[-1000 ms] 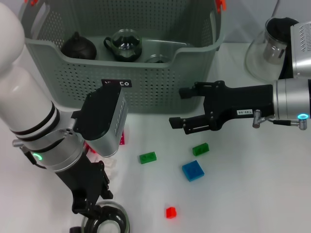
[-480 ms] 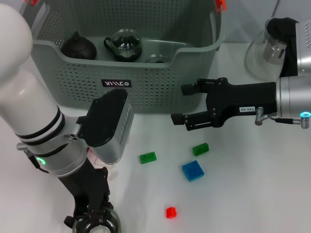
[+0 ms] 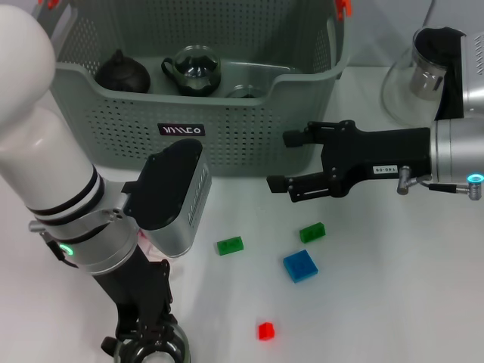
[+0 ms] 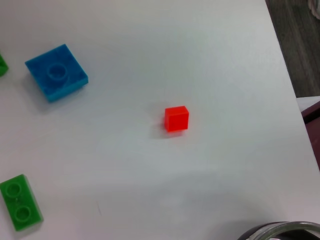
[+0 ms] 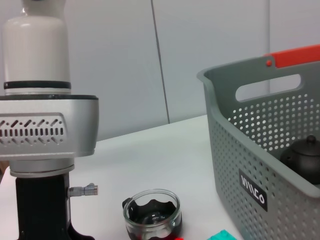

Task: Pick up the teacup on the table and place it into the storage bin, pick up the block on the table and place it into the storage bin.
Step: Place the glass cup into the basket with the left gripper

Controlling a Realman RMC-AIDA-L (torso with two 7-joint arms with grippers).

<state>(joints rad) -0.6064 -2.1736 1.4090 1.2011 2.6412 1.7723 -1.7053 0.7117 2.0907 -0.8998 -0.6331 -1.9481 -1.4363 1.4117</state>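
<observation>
Down at the near edge of the desk (image 3: 393,287), the left gripper (image 3: 144,349) sits right at a glass teacup (image 5: 151,216), its dark body reaching down onto the cup's rim in the head view; whether its jaws are apart or clamped on the cup cannot be told. The cup stands upright on the desk, and the right wrist view shows another glass cup beside the left arm's black lower part, with dark contents inside.

The right gripper (image 3: 278,162) hangs above the desk in front of the bin (image 3: 249,128), its jaws apart and holding nothing.

On the desk between the two arms lie the blocks: a red block (image 3: 265,330) nearest the cup, a blue block (image 3: 300,265) farther in, and two green blocks (image 3: 230,245) beyond, one on either side of the blue one. All lie apart from each other.

The bin stands at the far side, perforated, with a black label on its near wall and an orange clip (image 3: 344,7) at its rim. Inside it rest a dark teapot (image 3: 121,72) and a glass teapot (image 3: 195,70). A glass jug (image 3: 416,76) stands on the desk to the right of the bin.
</observation>
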